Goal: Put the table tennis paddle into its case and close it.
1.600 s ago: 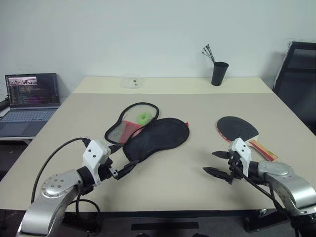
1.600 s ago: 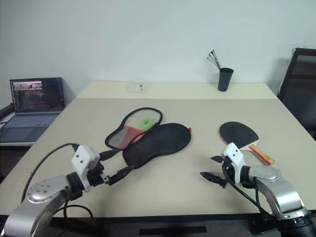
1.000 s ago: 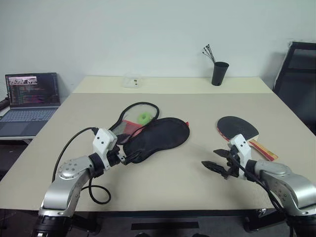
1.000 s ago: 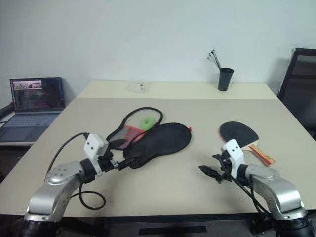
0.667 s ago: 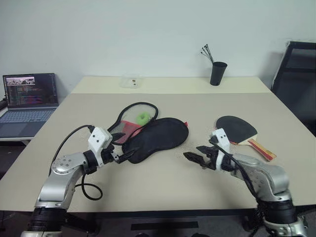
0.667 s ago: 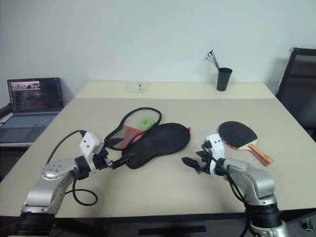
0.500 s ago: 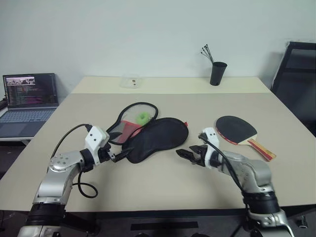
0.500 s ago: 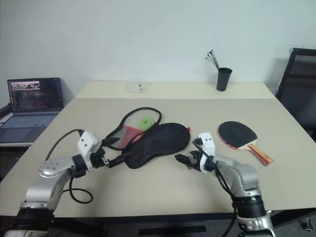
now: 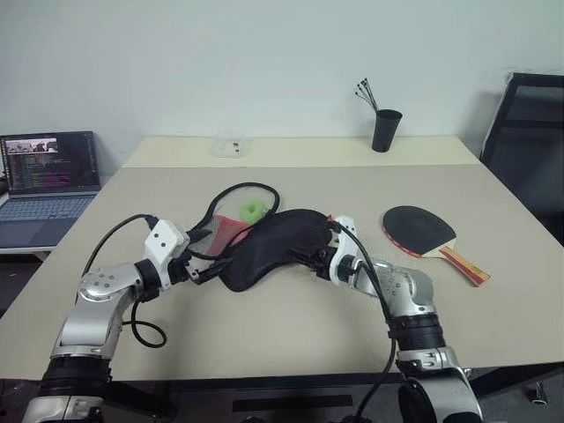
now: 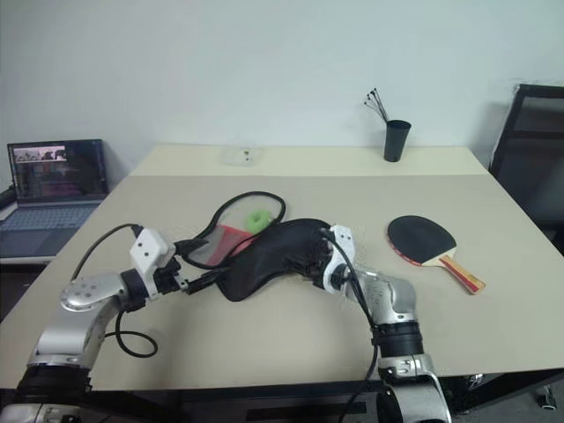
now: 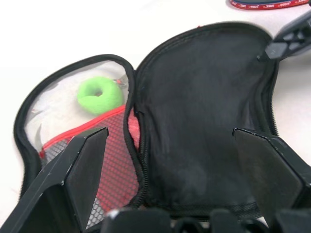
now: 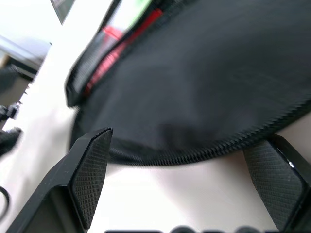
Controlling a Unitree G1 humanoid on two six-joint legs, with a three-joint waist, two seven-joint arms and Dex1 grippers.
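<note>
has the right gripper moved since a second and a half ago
Yes. The right gripper has swung toward the robot's left, away from the paddle, which lies where it was, and now sits open at the edge of the case.

The case (image 9: 278, 247) is black with a red mesh panel and lime-green ring; the paddle (image 9: 419, 230) black-faced, red-edged; the desk (image 9: 291, 326) beige.
</note>
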